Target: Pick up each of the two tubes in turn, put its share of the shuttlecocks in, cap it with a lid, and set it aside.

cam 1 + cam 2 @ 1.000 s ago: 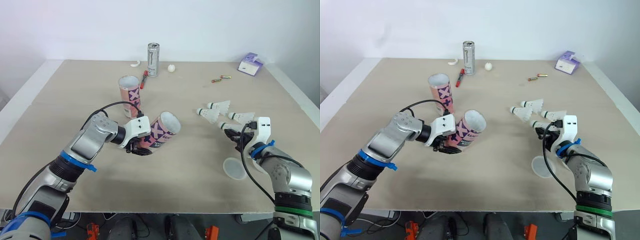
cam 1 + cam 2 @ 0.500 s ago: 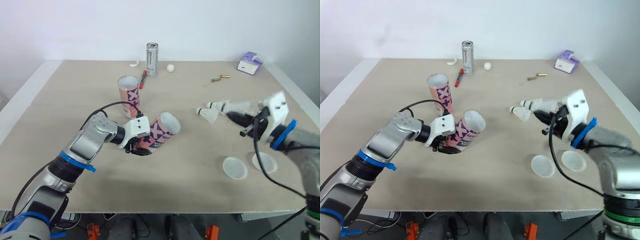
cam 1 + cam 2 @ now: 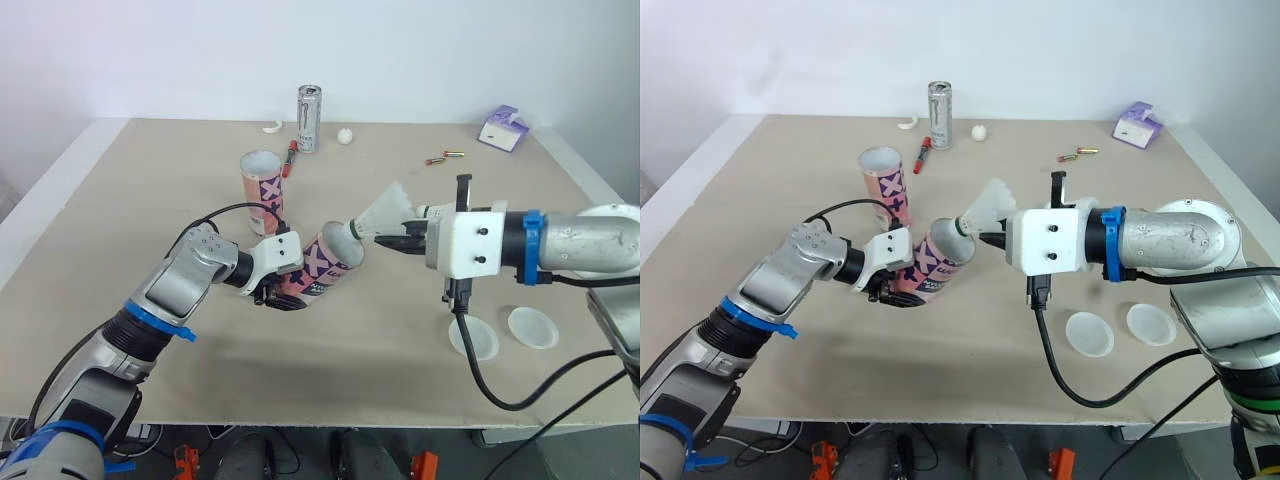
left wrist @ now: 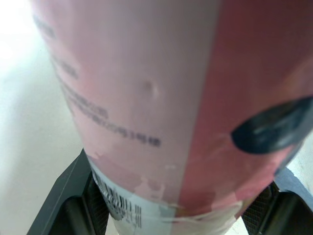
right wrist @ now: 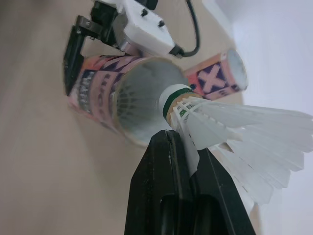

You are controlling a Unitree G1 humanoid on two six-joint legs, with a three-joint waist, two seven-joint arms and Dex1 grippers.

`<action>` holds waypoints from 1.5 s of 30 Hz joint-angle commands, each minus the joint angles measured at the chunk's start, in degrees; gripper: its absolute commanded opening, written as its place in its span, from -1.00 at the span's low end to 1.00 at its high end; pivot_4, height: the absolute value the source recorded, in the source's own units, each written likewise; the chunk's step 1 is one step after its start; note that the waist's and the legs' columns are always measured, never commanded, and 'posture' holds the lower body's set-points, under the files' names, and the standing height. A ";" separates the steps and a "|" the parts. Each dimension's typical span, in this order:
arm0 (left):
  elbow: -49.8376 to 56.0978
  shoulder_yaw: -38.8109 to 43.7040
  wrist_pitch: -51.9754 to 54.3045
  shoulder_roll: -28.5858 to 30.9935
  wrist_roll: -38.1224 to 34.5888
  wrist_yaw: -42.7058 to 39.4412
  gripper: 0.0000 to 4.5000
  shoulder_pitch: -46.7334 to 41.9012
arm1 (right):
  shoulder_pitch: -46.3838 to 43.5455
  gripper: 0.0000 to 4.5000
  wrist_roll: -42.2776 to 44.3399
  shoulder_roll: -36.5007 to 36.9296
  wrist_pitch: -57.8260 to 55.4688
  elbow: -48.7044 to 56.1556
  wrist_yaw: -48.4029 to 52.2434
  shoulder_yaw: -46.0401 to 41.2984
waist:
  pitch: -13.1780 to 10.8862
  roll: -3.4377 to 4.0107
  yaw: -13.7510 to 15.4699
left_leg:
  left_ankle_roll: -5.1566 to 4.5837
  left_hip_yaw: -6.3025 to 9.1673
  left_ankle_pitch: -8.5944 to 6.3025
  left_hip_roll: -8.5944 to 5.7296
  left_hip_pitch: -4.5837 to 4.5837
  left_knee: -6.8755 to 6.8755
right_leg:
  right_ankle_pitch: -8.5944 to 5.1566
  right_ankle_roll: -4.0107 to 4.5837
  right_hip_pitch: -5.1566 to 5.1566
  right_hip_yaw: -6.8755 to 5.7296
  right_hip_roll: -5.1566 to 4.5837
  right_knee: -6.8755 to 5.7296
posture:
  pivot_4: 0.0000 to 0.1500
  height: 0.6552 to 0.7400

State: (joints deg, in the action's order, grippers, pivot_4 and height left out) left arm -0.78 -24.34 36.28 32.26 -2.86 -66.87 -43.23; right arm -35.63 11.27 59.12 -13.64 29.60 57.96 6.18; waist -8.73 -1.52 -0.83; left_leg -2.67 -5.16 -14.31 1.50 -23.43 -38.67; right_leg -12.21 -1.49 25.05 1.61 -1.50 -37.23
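The upright tube (image 3: pixel 261 185) stands open on the worktop (image 3: pixel 140 190), far-left of the action, close enough that a swing of the held one could knock it over. Just nearer, the left pincer (image 3: pixel 278 292) is clamped on the tilted tube (image 3: pixel 325 262) low down by its base, with the open mouth leaning up and to the right. That low hold leaves a long lever, so any push on the rim would probably twist the tube in the fingers (image 4: pixel 73 196) or tip it flat.

At the mouth sits the shuttlecock (image 3: pixel 385 213), cork first, with the cork just at the rim and the feathers outside. It looks slightly off the tube's axis. If it is driven in like that, the cork may catch the rim rather than slide down the bore.

The right pincer (image 3: pixel 395 241) is pinching it by one side of the skirt, just behind the cork. A one-sided pinch could let it swivel, and pressing harder risks crushing feathers. Letting go too early would drop it onto the worktop.

Two lids (image 3: pixel 473 338) lie near-right, under that arm's cable, which might drag them.
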 commanded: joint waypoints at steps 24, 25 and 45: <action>0.28 -0.93 -0.83 -0.36 0.39 -0.16 0.33 -0.67 | -4.17 0.98 16.59 -4.32 -17.17 -0.27 5.11 -8.76 | -0.01 0.01 0.07 | 0.00 0.06 0.00 0.04 0.01 0.00 | 0.24 0.28 -0.01 -0.05 0.02 -0.03 | 1.00 1.00; 0.05 -1.20 -1.33 -0.38 0.68 -0.27 0.33 -0.92 | -4.55 0.98 18.83 -4.75 -19.75 -1.27 4.39 -10.21 | 0.00 0.00 0.07 | 0.00 0.06 0.01 0.05 0.01 0.00 | 0.24 0.28 -0.01 -0.05 0.02 -0.03 | 1.00 1.00; -1.59 -2.11 -3.85 -2.26 2.57 -1.46 0.33 -3.98 | -16.56 -0.98 8.34 -6.95 -20.03 -12.23 13.27 11.29 | -0.01 0.01 0.07 | -0.03 0.07 0.00 0.03 -0.29 -0.02 | 0.26 0.27 0.23 -0.06 0.04 -0.02 | 1.00 1.00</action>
State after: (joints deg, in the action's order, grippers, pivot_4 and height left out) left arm -2.85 -26.58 32.68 30.34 -0.15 -68.12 -46.13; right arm -50.06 21.65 51.88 -35.52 17.53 69.40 16.38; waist -8.74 -1.51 -0.76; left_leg -2.71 -5.09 -14.32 1.53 -23.74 -38.69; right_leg -11.95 -1.22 25.29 1.55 -1.46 -37.26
